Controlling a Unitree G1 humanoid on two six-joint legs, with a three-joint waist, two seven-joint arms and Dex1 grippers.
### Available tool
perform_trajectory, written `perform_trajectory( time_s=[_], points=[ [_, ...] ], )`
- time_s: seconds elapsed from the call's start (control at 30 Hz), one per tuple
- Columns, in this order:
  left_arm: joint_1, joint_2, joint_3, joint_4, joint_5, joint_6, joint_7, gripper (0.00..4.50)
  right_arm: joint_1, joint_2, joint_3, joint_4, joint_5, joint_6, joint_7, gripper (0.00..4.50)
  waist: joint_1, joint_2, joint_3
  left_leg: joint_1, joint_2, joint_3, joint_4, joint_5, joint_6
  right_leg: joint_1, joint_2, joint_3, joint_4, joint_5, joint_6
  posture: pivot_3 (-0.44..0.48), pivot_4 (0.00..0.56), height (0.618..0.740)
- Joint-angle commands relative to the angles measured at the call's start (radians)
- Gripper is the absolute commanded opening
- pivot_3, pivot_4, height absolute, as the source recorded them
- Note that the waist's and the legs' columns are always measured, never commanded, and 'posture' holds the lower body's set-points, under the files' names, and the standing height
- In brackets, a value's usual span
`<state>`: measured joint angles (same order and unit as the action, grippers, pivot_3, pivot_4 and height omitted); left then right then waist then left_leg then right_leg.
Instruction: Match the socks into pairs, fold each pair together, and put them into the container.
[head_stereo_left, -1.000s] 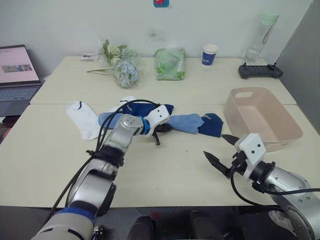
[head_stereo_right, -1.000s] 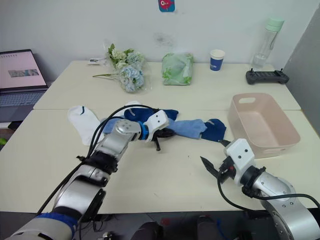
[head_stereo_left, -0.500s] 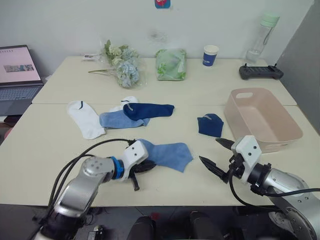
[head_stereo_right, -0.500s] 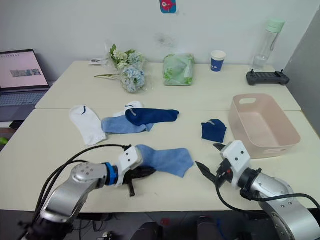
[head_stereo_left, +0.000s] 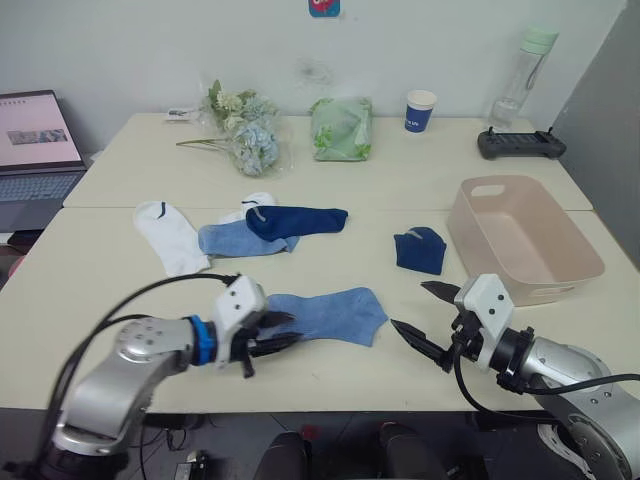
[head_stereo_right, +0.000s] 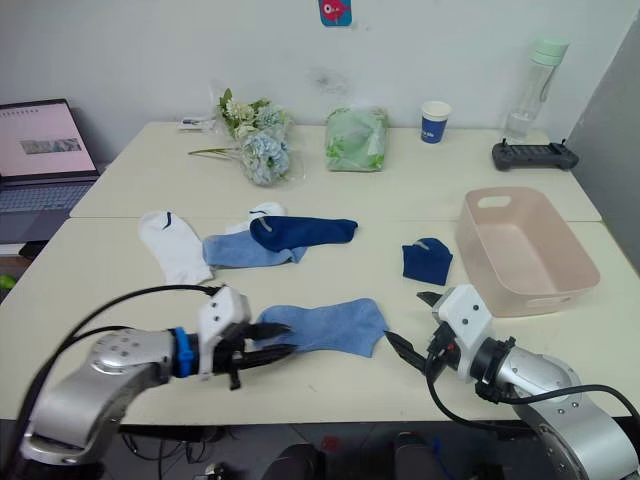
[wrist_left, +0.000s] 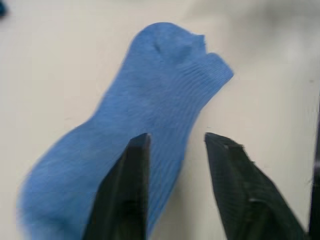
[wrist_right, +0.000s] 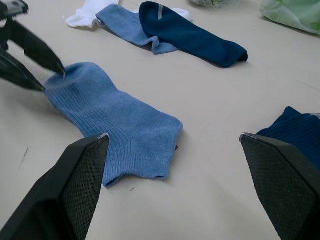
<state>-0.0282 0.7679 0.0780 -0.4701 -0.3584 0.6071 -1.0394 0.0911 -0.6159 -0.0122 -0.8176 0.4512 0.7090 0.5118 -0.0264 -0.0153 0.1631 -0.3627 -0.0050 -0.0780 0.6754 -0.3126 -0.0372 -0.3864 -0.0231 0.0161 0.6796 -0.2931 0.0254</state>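
Light blue sock (head_stereo_left: 327, 314) lies flat on my tabletop (head_stereo_left: 120, 290), toe end between my left gripper's (head_stereo_left: 268, 333) parted jaws, ungripped. My right gripper (head_stereo_left: 428, 318) hovers nearby, jaws wide and empty, beside the pink container (head_stereo_left: 524, 235).

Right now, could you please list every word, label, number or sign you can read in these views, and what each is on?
No text here is legible.
Blue-and-white paper cup: a printed band, too small to read.
Laptop screen: a page with an image, too small to read.
Wall sticker: red and blue, cut off by the frame, no readable characters.
White sock cuff: a dark mark, not lettering.
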Motion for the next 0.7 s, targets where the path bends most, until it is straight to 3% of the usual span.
perform_trajectory(
  time_s=[0.03,0.1,0.17,0.33,0.7],
  points=[
    [-0.029,0.070,0.053,0.121,0.040,-0.248,-0.090,3.07,-0.013,-0.019,0.003,-0.007,-0.010,-0.033,0.023,4.50,0.000,0.000,0.000,0.000,0.000,0.000,0.000,0.000,0.000,0.000,0.000,0.000,0.000,0.000,0.000,0.000,0.150,0.740],
    [-0.031,0.145,0.038,0.221,0.095,-0.432,-0.184,3.69,-0.017,-0.043,0.014,-0.001,-0.030,-0.049,0.042,4.50,0.000,0.000,0.000,0.000,0.000,0.000,0.000,0.000,0.000,0.000,0.000,0.000,0.000,0.000,0.000,0.000,0.150,0.740],
    [-0.031,0.187,0.005,0.302,0.141,-0.596,-0.237,3.69,-0.023,-0.064,0.027,0.002,-0.047,-0.064,0.057,4.50,0.000,0.001,0.001,0.000,0.000,0.001,-0.001,0.000,0.000,-0.001,0.000,0.001,-0.001,0.000,-0.001,0.000,0.150,0.740],
    [-0.117,0.165,-0.085,0.483,0.245,-0.848,-0.234,3.69,-0.062,-0.121,0.084,0.009,-0.088,-0.066,0.099,4.50,0.003,0.001,0.003,-0.001,-0.001,0.002,-0.001,0.000,0.000,-0.001,-0.001,0.001,-0.002,-0.001,-0.001,0.000,0.150,0.740],
    [-0.202,0.065,-0.194,0.510,0.302,-0.926,-0.165,3.69,-0.114,-0.234,0.260,0.096,-0.289,-0.267,0.232,4.50,-0.001,0.001,0.003,-0.001,-0.001,0.001,-0.001,0.000,0.001,-0.001,0.000,0.000,-0.001,0.000,-0.001,0.000,0.150,0.740]
  ],
)
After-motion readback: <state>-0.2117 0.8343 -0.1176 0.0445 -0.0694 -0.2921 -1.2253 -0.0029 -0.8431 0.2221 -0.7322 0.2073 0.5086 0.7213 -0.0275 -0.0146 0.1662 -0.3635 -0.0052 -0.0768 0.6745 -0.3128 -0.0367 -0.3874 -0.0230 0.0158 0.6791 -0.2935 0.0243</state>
